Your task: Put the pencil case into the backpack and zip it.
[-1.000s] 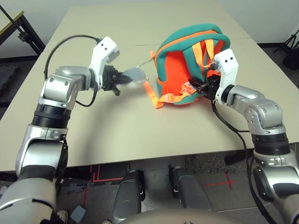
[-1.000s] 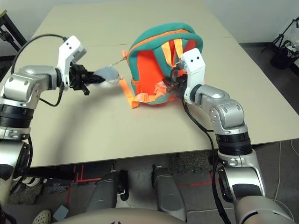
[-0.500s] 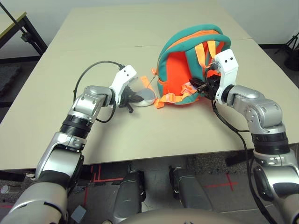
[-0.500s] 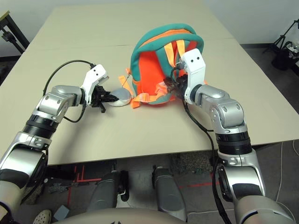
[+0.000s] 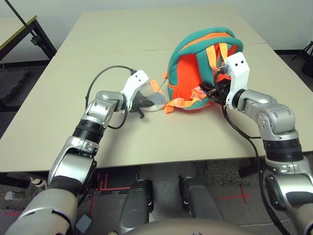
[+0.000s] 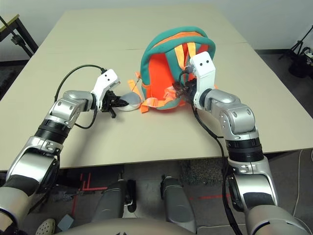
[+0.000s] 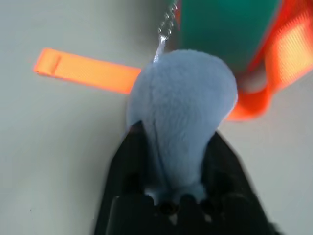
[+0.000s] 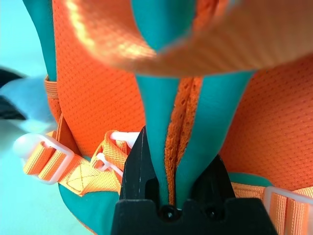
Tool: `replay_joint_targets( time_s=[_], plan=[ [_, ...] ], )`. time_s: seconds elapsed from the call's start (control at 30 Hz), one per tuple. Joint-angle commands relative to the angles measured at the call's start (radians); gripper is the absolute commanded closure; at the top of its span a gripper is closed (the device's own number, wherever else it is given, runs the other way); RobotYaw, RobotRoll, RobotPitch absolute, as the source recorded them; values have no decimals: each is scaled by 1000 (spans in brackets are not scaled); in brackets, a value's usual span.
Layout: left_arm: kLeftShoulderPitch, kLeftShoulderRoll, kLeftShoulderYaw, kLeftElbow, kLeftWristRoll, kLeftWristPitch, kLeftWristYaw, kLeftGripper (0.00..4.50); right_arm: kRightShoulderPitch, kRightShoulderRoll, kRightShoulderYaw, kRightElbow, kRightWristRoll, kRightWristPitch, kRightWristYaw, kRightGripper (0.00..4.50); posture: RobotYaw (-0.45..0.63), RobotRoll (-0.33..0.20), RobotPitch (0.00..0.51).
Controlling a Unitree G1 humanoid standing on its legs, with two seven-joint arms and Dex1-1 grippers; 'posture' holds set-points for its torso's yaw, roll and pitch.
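The backpack (image 5: 200, 63), teal-edged with orange panels and straps, stands on the table with its strap side facing me. Its grey plush shark charm (image 7: 181, 93) lies on the table just left of the backpack, joined to it by a thin chain (image 7: 166, 24). My left gripper (image 5: 146, 101) is low over the table, its two black fingers pressed against both sides of the charm. In the middle of the backpack's strap side, my right gripper (image 8: 178, 147) is shut on the teal shoulder straps. The pencil case is out of view.
A loose orange strap end (image 7: 83, 71) lies flat on the table beside the charm. White buckles (image 8: 34, 147) hang at the backpack's base. Another table with black legs (image 5: 22, 24) stands off the far left corner. A seam (image 5: 107, 50) crosses the tabletop behind the backpack.
My left gripper has carried the shark charm from a raised spot on the left, right and down to the table beside the backpack. The right arm has kept its grip and place.
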Motion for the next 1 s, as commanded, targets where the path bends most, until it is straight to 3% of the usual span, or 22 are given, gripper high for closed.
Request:
replay_joint_targets(
  time_s=[0.03, 0.13, 0.17, 0.33, 0.67, 0.7, 0.73, 1.0],
  plan=[
    [-65, -12, 145, 27, -84, -13, 57, 1395, 11, 9, 27, 18, -9, 22, 3, 4069, -127, 0, 151],
    [-106, -18, 231, 25, -140, -17, 80, 181, 12, 11, 27, 18, -9, 22, 3, 4069, -125, 0, 154],
    [-114, -19, 250, 21, -154, -14, 84, 8, 12, 12, 28, 19, -10, 21, 3, 4069, -125, 0, 154],
    [-140, -20, 315, -4, -213, 20, 101, 0, 9, 14, 27, 22, -11, 20, 3, 4069, -124, 0, 155],
    [-130, -35, 365, -19, -237, -19, 175, 0, -6, 17, 25, 27, -23, 17, -13, 4069, -125, 0, 162],
    [-125, -34, 365, -26, -240, -16, 178, 0, -6, 17, 20, 22, -21, 22, -15, 3340, -125, 0, 165],
    [-121, -34, 365, -34, -241, -13, 181, 0, -5, 16, 15, 16, -19, 26, -16, 3136, -125, 0, 166],
    [-80, -30, 371, -107, -259, 22, 215, 0, -19, -16, -87, -60, 54, 148, -20, 179, -123, 0, 180]
  ],
)
